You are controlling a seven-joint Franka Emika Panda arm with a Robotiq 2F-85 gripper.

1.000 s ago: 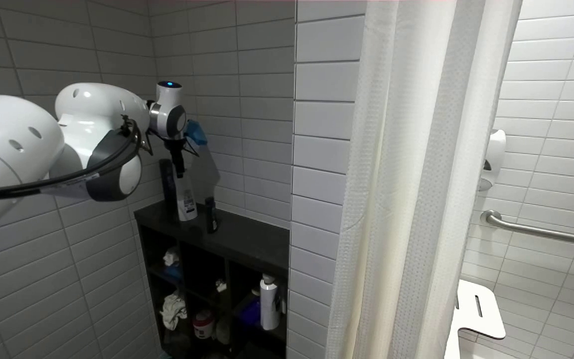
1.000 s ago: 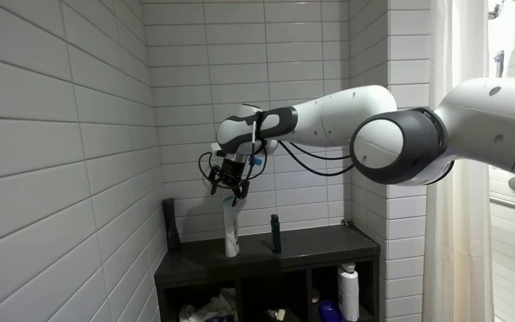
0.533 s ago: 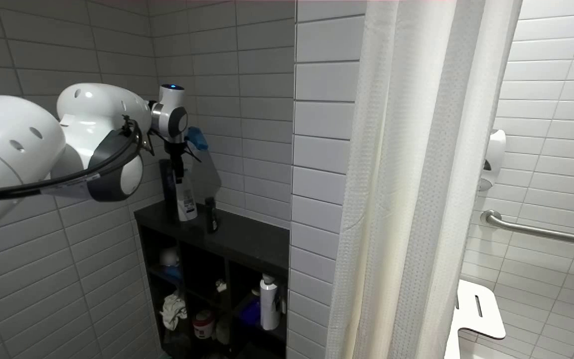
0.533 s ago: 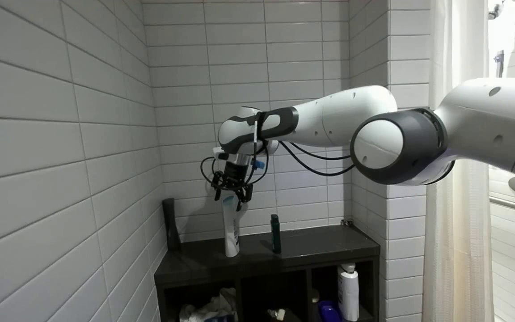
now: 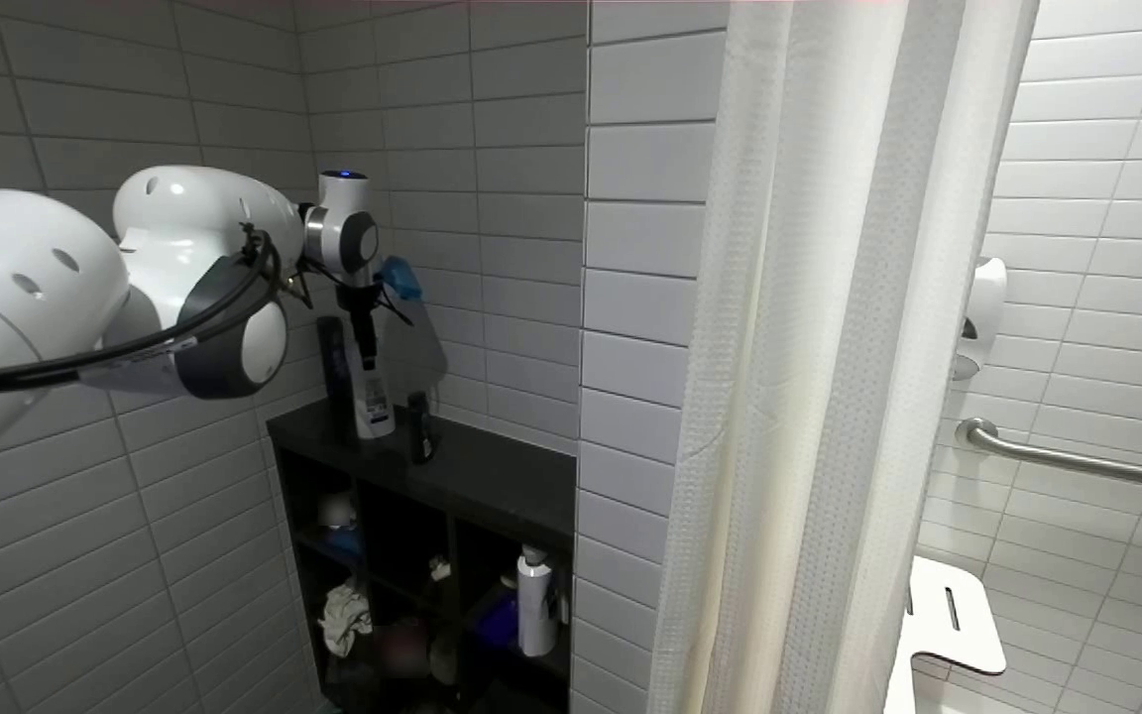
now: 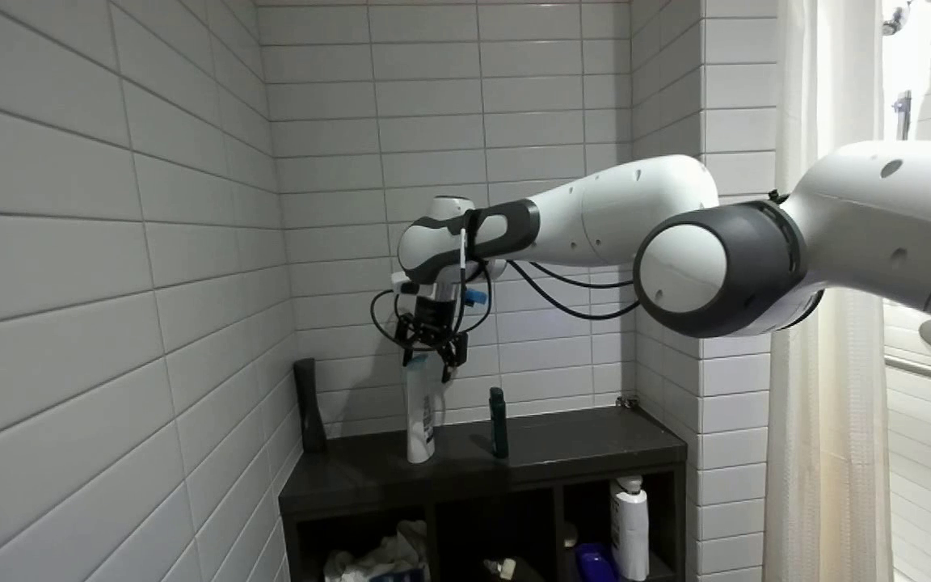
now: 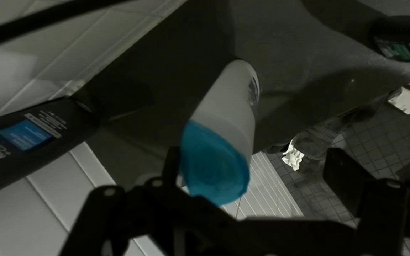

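Three bottles stand on top of the dark shelf unit (image 6: 587,436). Leftmost, at nine o'clock in the wrist view, one black bottle (image 7: 45,142) reads MEN+CARE beside one blue label (image 7: 25,135), its brand cut off after "Do". Next, near the centre, one white bottle (image 7: 231,99) points its blue cap (image 7: 214,167) toward six o'clock, its print unreadable. The pincer (image 7: 255,160) is spread, the cap showing between its two fingers, just beside the nine-o'clock one; contact cannot be told. At two o'clock, one dark bottle (image 7: 404,39) bears one green label (image 7: 400,51), too blurred to read.
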